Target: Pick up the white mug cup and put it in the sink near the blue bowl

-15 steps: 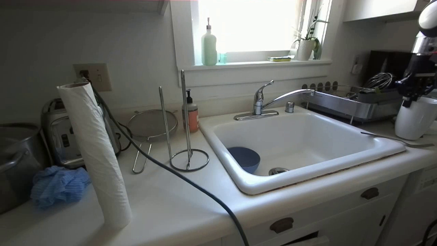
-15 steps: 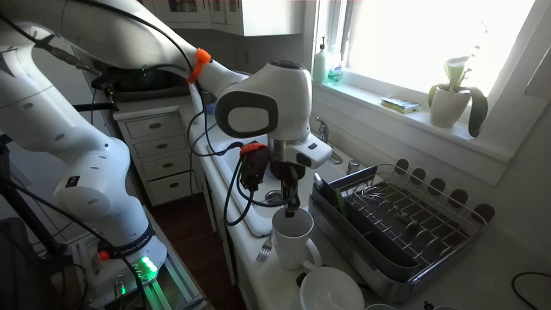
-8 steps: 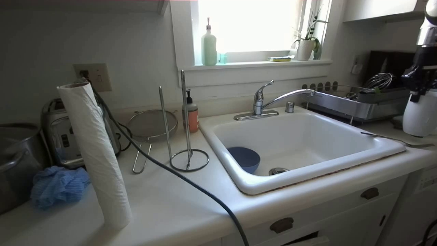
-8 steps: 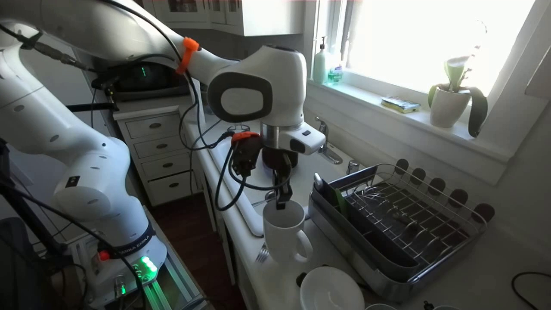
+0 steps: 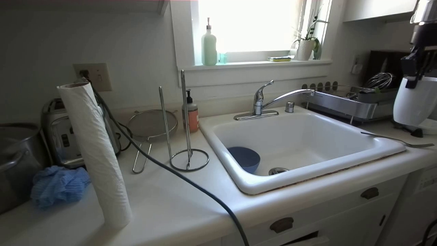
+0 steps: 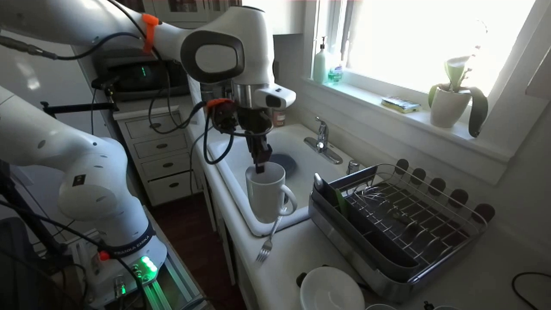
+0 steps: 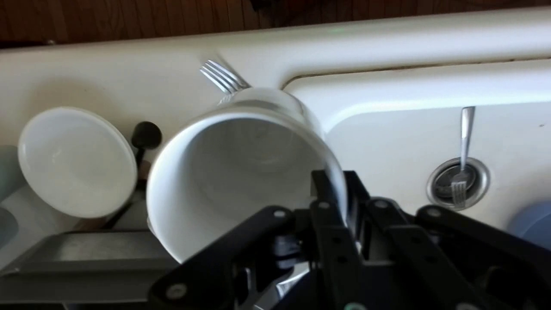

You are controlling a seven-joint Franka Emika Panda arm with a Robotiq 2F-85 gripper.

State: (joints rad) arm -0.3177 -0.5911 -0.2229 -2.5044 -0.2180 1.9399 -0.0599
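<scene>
Far left in an exterior view, the arm point(image 6: 94, 189) is cut off by the frame edge. Gripper point(image 6: 261, 163) is clamped on the rim of the white mug cup point(image 6: 265, 200), one finger inside, outer one mostly hidden there. Mug's held up at the near corner of the sink point(image 6: 305, 189); can't tell what's directly below. Blue bowl point(image 6: 286, 163) in the sink is part-hidden behind it. Pale counter point(image 6: 305, 247) next, steel dish rack point(image 6: 366, 269) on it. Window point(image 6: 413, 43) blown out above, potted plant point(image 6: 450, 105) on sill point(image 6: 366, 95).

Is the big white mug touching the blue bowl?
Apart. The wrist view shows a stretch of the sink, with its drain, between the white mug and the blue bowl.
</scene>
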